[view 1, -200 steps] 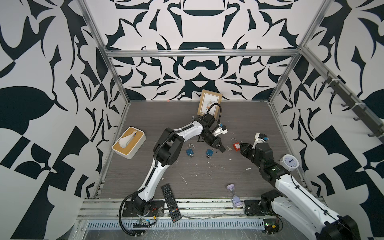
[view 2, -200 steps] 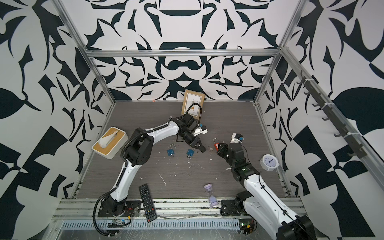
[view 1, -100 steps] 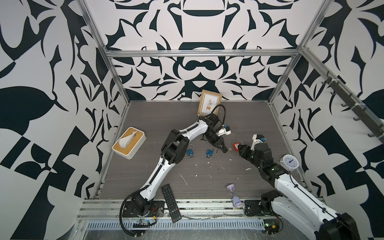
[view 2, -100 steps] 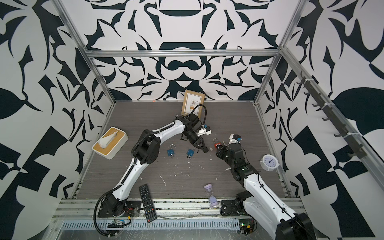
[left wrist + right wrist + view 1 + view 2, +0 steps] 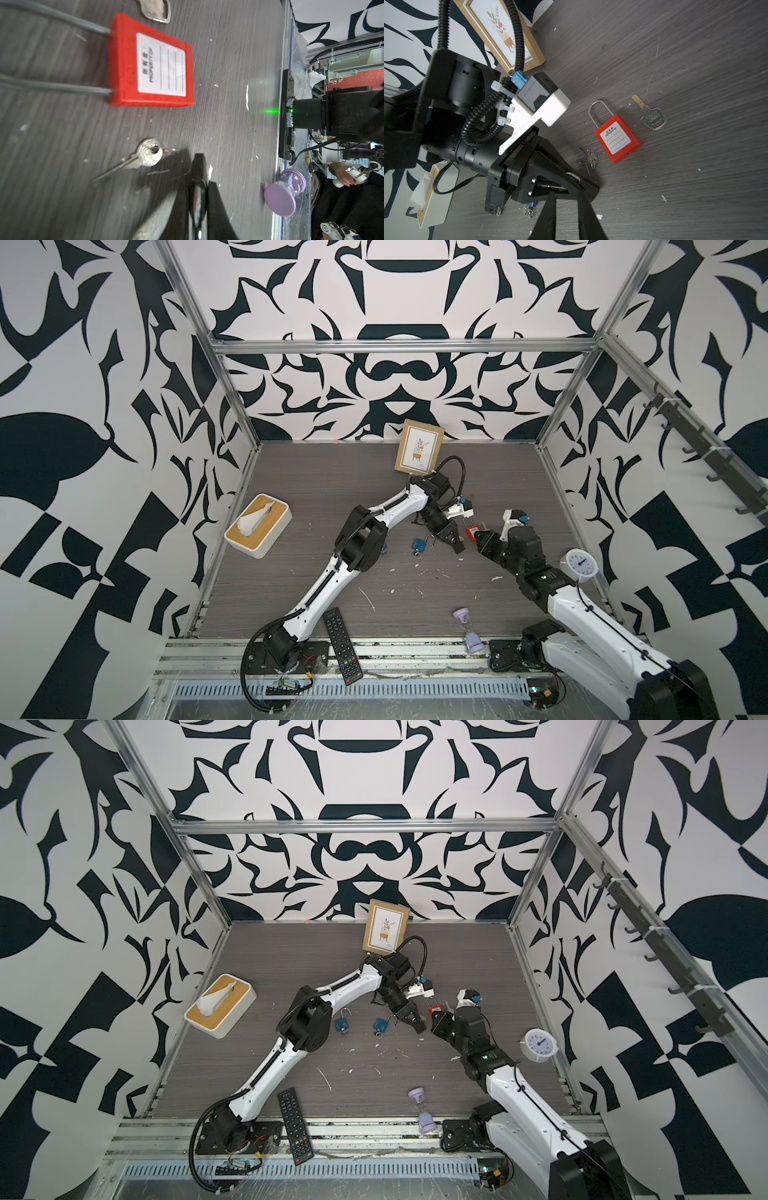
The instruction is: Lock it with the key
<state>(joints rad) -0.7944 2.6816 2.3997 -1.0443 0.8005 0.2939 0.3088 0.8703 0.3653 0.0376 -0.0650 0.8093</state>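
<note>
The red padlock (image 5: 617,141) is lying flat on the counter (image 5: 324,472), right of centre and close to both end effectors. Its white label (image 5: 162,64) is showing "PROPERTY OF" beside Chinese characters, with blank ruled lines. Its long axis is running near to far, the shackle sitting in both holes and pointing toward the far wall. A small silver key (image 5: 589,155) is lying just left of it, blade also pointing far. A larger key (image 5: 652,118) is lying just right, its stamped lettering too unclear to read. The left end effector (image 5: 202,178) is sitting closed near the small key, gripping something small. The right end effector (image 5: 566,194) is hovering with fingers slightly parted, holding nothing.
</note>
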